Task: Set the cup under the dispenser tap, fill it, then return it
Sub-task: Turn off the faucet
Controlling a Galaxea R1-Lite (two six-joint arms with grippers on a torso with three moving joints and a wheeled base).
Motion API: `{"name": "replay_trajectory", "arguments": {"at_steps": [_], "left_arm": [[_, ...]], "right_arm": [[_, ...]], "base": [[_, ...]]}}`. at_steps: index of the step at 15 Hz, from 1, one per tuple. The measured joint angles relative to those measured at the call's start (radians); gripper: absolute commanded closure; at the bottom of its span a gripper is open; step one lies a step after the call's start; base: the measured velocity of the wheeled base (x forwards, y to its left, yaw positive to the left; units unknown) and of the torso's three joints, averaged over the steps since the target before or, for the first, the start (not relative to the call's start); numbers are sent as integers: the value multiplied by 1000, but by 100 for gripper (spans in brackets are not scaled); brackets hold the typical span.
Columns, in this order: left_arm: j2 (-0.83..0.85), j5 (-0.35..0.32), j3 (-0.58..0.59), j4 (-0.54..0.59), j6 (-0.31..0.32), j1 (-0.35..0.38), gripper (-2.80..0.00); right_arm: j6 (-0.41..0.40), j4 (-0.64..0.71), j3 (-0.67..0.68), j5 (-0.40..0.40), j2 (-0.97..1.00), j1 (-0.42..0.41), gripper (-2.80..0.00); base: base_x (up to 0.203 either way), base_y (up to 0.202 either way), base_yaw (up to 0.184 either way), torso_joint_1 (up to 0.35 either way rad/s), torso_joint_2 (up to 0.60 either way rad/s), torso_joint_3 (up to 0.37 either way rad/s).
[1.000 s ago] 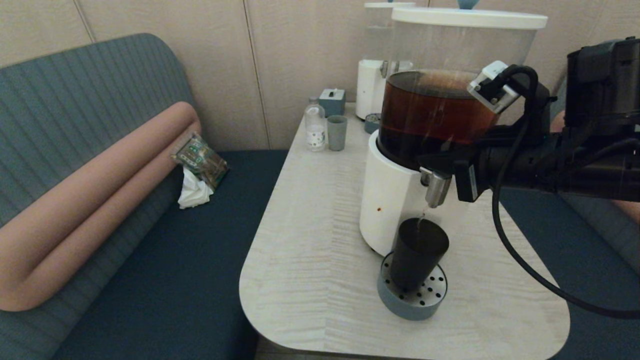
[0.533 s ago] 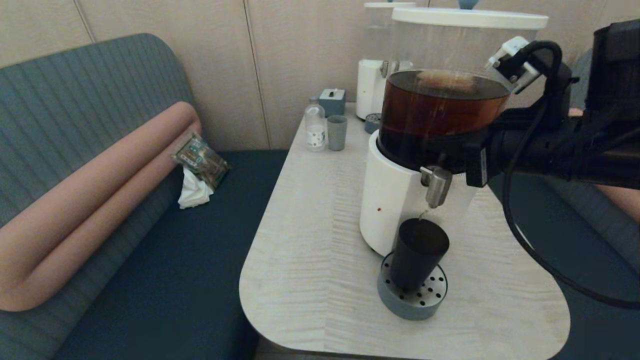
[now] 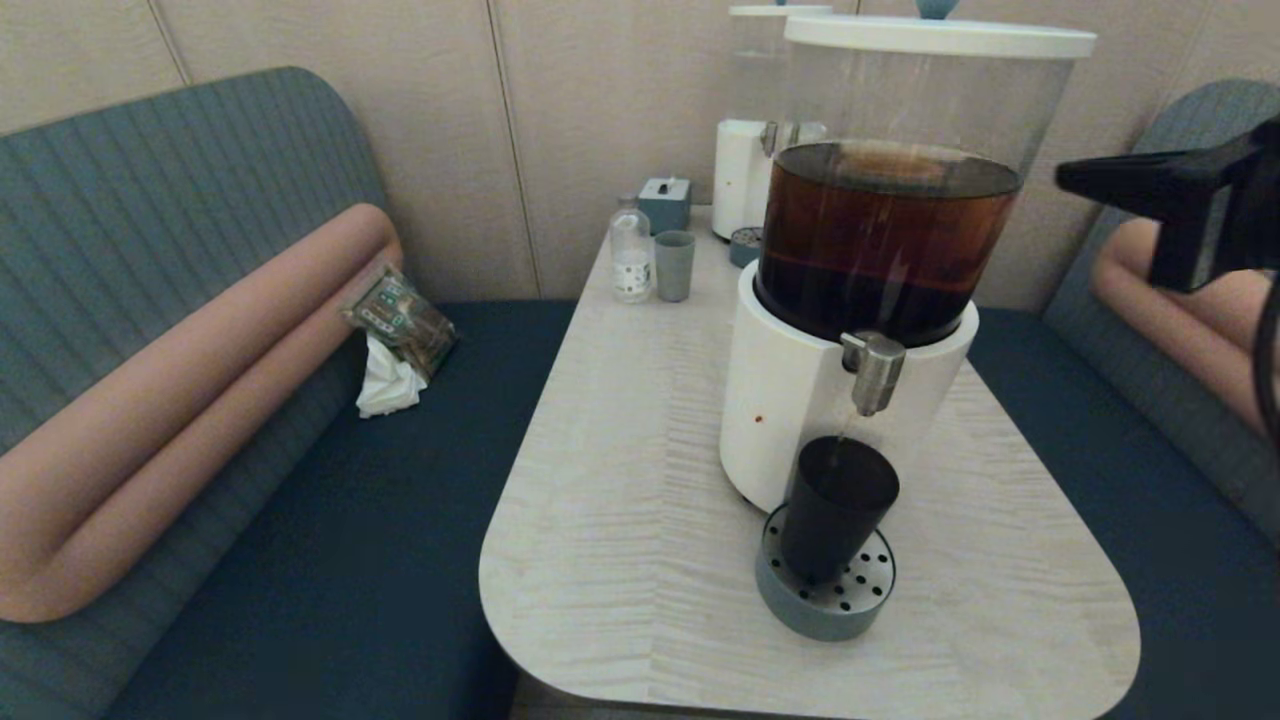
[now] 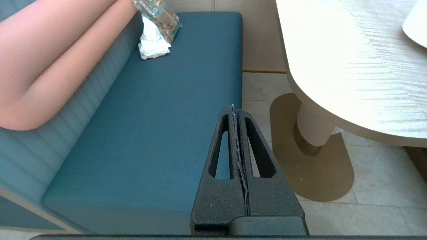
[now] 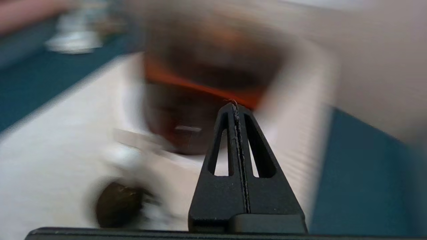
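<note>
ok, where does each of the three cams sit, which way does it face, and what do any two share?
Head: on the robot's head, facing forward and down at the table, the cup under the dispenser tap; right gripper at far right.
Left wrist: behind the shut left gripper, over the bench seat beside the table.
Right wrist: behind the shut right gripper, facing the dispenser.
Shared: head and left wrist both show the tissue pack.

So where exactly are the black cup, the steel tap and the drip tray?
black cup [image 3: 835, 510]: head view, its side wall.
steel tap [image 3: 874, 376]: head view, the spout body.
drip tray [image 3: 866, 578]: head view, perforated top.
</note>
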Motion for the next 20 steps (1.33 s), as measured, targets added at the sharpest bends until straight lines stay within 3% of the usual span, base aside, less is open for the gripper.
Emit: {"name": "replay_trajectory", "arguments": {"at_steps": [3, 10, 20], "left_arm": [[0, 1, 0, 0, 0, 0, 0], [0, 1, 0, -1, 0, 0, 0], [0, 0, 0, 0, 0, 0, 0]], "right_arm": [[-21, 48, 53, -57, -160, -135, 0], [-3, 182, 207, -63, -469, -399, 0], [19, 191, 409, -83, -857, -465, 0]], "base": [[0, 0, 0, 0, 0, 0], [0, 0, 0, 0, 0, 0], [0, 0, 0, 0, 0, 0]]}}
